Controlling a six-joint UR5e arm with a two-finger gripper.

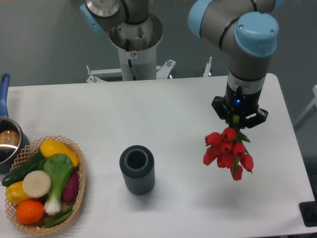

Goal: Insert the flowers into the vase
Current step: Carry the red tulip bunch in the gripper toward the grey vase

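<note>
You have 2 arms in view, one reaching down from the top right over the white table (163,114). Its gripper (239,120) is pinching the flowers (227,150) at the stem end, where a few green leaves poke out just under the fingers. The red buds hang below and toward you from the grip, bunched together, with 1 bud trailing lowest at the bottom of the bunch. The bunch looks lifted off the table, though from this angle you cannot be sure how far.

The vase (136,169) stands upright on the table, left of the flowers and well apart from them. Its round mouth faces up and shows dark inside; nothing is in it. The ribbed sides are plain to see on the near face.

At the far left you see a basket (79,191) packed with vegetables: a yellow one at the top, a dark green one along the left, a green-and-white leafy one in the middle, a pale round one, a purple one on the right, and an orange one at the bottom. Touching or just beside the basket's upper left rim sits a pot (9,141) with a blue handle pointing up the left edge, partly cut off by the frame.
</note>
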